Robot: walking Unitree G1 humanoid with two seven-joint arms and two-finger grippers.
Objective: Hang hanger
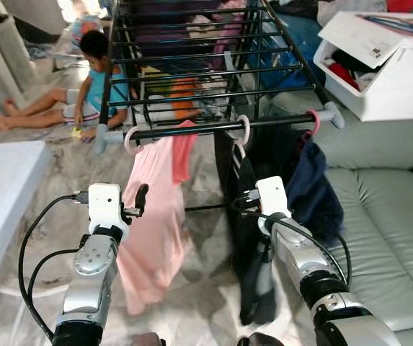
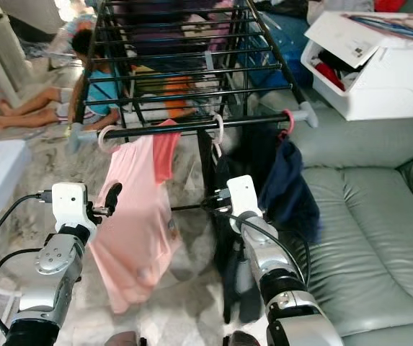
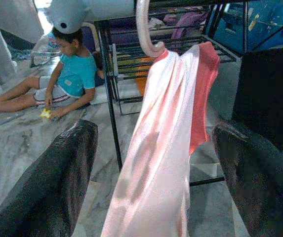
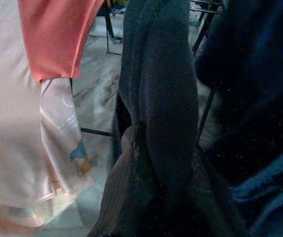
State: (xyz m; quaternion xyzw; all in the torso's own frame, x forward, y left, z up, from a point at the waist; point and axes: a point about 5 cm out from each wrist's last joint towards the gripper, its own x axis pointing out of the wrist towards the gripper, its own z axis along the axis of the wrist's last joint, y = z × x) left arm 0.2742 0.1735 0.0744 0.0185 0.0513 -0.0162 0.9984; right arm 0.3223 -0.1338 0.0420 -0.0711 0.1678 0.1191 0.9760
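- We're standing on a marbled grey floor (image 1: 62, 166), veined and glossy, running across the left and lower middle of the frame.
- Straight ahead, a black drying rack (image 1: 213, 54) fills the upper centre, its front rail (image 1: 220, 128) capped with grey ends.
- On that rail: a white hanger hook (image 1: 130, 138) carrying a pale pink garment (image 1: 152, 223) with a coral piece (image 1: 183, 151) beside it, a second white hanger (image 1: 243, 130) holding a dark garment (image 1: 253, 238) at centre, and a pink hanger (image 1: 313, 121) with a navy garment (image 1: 314, 191) toward the right.
- All three hangers sit on the rail already.
- Left gripper (image 3: 151, 168) is up at lower left, just in front of the pink garment; its fingers (image 3: 57, 182) are spread wide, with the cloth hanging between them and untouched, as the left wrist view has it.
- Right gripper (image 4: 161, 192) is at lower centre, pushed right into the dark garment; the fabric runs down between its fingers (image 4: 119, 197), which appear to pinch it.
- A grey-green sofa (image 1: 386, 209) takes the right side, with a white open box (image 1: 379, 65) on it at upper right.
- A white table (image 1: 1, 187) edges in at the left.
- A person in a teal top (image 1: 91, 86) sits on the floor at upper left, beyond the rack.
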